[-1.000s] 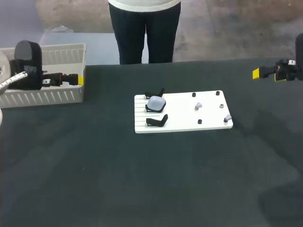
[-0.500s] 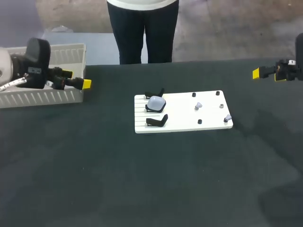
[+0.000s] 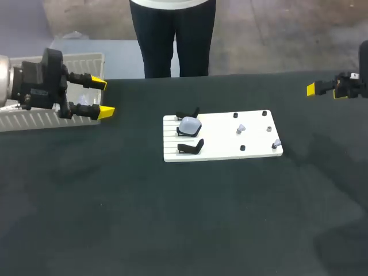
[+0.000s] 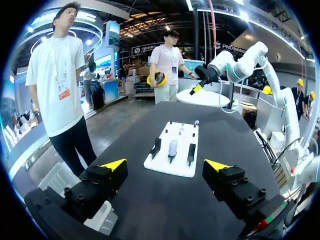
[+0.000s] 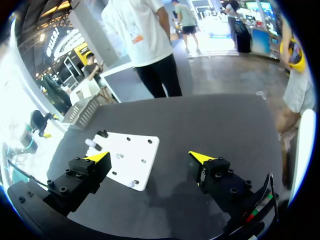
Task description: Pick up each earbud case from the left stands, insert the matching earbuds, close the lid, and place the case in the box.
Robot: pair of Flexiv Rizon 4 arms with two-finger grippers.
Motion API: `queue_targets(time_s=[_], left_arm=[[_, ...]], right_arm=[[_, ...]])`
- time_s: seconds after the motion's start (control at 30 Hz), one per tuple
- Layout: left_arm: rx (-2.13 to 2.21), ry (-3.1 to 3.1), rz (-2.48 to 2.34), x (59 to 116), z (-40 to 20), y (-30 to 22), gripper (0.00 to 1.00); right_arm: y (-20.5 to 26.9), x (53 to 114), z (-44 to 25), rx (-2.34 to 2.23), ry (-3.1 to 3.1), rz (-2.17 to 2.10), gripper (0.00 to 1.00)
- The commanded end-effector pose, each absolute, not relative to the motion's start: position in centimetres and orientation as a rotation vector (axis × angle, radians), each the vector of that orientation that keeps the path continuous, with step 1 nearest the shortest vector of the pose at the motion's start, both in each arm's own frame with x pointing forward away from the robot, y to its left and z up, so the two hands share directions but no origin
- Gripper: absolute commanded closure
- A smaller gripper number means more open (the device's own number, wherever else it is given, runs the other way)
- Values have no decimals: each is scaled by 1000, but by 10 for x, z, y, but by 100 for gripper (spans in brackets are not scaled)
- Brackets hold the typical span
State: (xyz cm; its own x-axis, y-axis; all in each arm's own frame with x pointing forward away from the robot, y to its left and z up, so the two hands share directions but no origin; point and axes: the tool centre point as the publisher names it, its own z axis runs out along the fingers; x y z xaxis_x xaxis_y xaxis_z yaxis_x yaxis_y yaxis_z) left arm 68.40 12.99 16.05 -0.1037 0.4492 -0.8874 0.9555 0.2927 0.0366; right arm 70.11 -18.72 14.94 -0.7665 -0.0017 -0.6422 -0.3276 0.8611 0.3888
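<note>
While the left gripper [image 3: 101, 98] hangs just beside the box [image 3: 34, 119], fingers spread wide and holding nothing, the earbud case [image 3: 189, 125] lies ahead of it, well apart. In the left wrist view the case lines up with the gap between the tips. Case: pale, rounded, glossy, seated on the white board [image 3: 230, 141] between two black stands [image 3: 191, 148]. Right gripper [image 5: 150, 159]: fingers likewise spread, empty. The board lies ahead of it, the case at the board's far end.
</note>
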Motion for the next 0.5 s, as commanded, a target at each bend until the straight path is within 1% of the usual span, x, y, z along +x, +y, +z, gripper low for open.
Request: queue_targets(time_s=[0.03,0.33,0.5], left_arm=[[1482,1331,-898,688,158,135,0],[1482,1331,-898,688,158,135,0],[1459,1411,-918,681,150,116,0]], right_arm=[[-186,701,150,-234,2374,641,0],[-186,701,150,-234,2374,641,0],[-186,701,150,-234,2374,641,0]])
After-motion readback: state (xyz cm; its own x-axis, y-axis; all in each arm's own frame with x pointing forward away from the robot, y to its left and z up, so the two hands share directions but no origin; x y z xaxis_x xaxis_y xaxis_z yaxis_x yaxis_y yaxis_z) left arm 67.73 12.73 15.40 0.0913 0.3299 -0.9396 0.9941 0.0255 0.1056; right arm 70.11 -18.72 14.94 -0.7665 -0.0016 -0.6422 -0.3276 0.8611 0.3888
